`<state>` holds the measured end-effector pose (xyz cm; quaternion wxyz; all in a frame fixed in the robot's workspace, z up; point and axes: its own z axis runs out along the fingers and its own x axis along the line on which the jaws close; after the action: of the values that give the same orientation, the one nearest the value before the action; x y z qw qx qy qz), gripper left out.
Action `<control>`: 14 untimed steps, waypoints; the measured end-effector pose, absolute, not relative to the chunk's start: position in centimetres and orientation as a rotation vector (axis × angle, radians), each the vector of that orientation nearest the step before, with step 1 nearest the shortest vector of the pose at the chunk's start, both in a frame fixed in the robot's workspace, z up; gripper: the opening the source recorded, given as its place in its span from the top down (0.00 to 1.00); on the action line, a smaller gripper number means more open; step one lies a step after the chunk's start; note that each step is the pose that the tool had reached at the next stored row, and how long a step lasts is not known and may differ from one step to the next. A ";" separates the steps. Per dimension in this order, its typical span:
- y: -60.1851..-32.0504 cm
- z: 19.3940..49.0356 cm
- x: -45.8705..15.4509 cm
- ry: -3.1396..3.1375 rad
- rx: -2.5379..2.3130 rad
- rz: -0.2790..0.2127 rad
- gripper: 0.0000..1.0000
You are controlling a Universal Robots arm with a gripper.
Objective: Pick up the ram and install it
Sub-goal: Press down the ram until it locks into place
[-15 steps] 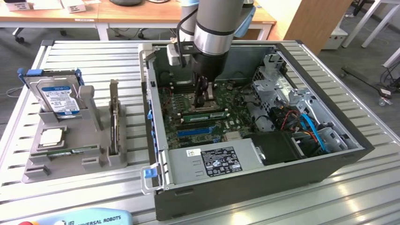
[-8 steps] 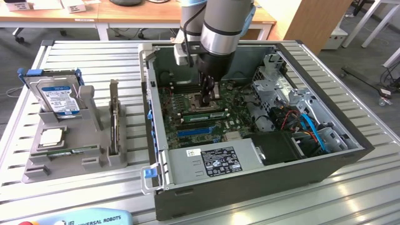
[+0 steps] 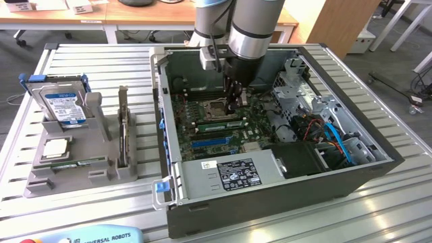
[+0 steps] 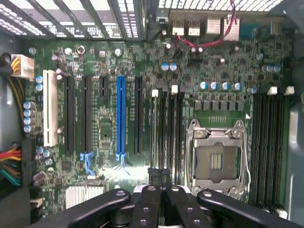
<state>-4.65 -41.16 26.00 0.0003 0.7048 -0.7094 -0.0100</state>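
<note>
One gripper (image 4: 161, 190) over motherboard (image 4: 109, 95), seemingly closed.

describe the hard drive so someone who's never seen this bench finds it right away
On the slatted table, at the exterior view's left of the open computer case, sits a grey holder. The hard drive stands on edge at its far end: boxy, blue-white label, unlike the flat silver CPU chip lying nearer the camera.
</note>
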 end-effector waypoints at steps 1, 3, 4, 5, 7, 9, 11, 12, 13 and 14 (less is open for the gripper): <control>-41.2 26.0 -4.7 -2.228 2.214 -0.031 0.90; -41.2 26.0 -4.7 -2.228 2.214 -0.031 0.90; -41.2 26.0 -4.7 -2.228 2.214 -0.031 0.90; -41.2 26.0 -4.7 -2.228 2.214 -0.031 0.90; -41.2 26.0 -4.7 -2.228 2.214 -0.031 0.90; -41.2 26.0 -4.7 -2.228 2.214 -0.031 0.90; -41.2 26.0 -4.7 -2.228 2.214 -0.031 0.90; -41.2 26.0 -4.7 -2.228 2.214 -0.031 0.90; -41.2 26.0 -4.7 -2.229 2.213 -0.031 0.90; -41.2 26.0 -4.7 -2.230 2.212 -0.031 0.90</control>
<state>-4.65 -41.15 26.00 0.0002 0.7041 -0.7100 -0.0100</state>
